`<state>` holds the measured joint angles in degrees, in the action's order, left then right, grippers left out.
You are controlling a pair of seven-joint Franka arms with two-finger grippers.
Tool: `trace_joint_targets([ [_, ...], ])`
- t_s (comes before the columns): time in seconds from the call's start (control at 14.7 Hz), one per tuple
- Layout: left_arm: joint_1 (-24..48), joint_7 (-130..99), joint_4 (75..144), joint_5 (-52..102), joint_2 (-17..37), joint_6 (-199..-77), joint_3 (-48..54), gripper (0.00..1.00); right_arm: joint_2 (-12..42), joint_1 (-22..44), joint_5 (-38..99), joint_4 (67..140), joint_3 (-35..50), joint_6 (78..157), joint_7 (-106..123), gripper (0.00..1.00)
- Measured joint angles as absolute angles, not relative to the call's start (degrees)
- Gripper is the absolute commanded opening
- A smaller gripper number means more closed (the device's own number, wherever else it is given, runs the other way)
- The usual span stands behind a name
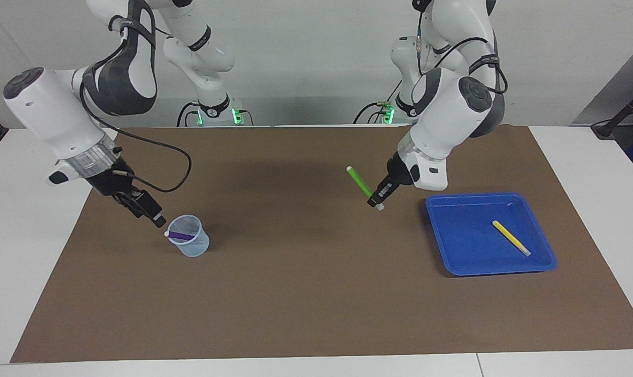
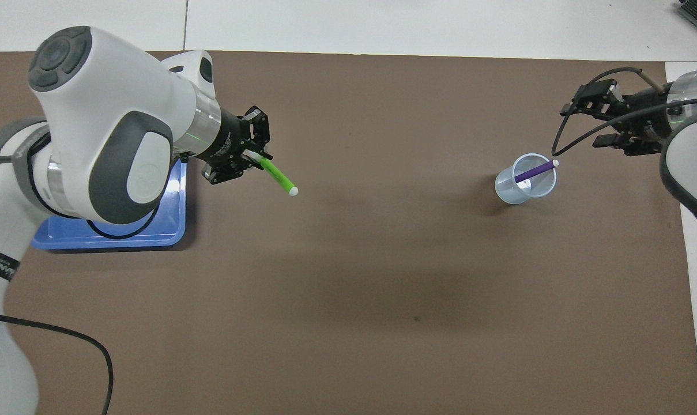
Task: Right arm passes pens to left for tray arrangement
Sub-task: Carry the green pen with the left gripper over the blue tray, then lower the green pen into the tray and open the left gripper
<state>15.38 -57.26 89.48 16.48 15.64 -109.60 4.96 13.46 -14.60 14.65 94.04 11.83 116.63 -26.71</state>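
Note:
My left gripper (image 1: 377, 200) (image 2: 251, 159) is shut on one end of the green pen (image 1: 358, 180) (image 2: 278, 176). It holds the pen tilted in the air over the mat, close beside the blue tray (image 1: 473, 198) (image 2: 158, 227). A yellow pen (image 1: 511, 237) lies in the tray; the left arm hides it in the overhead view. The purple pen (image 1: 179, 235) (image 2: 535, 171) leans in a clear cup (image 1: 191, 245) (image 2: 524, 183). My right gripper (image 1: 153, 212) (image 2: 583, 124) hangs well above the cup's rim, with its fingers apart and nothing between them.
A brown mat (image 1: 306, 293) covers most of the white table. The right arm's black cable (image 1: 175, 157) loops over the mat near the cup. The tray sits toward the left arm's end, the cup toward the right arm's end.

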Motion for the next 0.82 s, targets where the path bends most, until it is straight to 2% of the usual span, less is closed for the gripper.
trace_joint_targets([
  [0.2, 10.55, -44.91, 90.73, 12.33, 14.75, -105.68, 4.88, 0.00, 14.50, -14.02, 13.53, 93.49, 11.89, 112.60, -33.16, 0.74],
  [0.54, 5.33, -29.59, 91.78, 4.14, 14.03, -103.86, 4.87, 0.00, 17.45, -12.36, 7.75, 92.88, 11.93, 109.18, -39.74, 0.72],
  [0.61, 4.21, -25.86, 92.09, 3.30, 13.99, -104.00, 4.85, 0.00, 18.10, -12.35, 6.51, 92.88, 11.92, 109.01, -39.99, 0.63],
  [0.82, 0.97, -15.86, 93.81, 0.45, 13.66, -106.39, 4.82, 0.00, 19.96, -12.40, 3.77, 92.84, 11.70, 108.98, -40.19, 0.57],
])
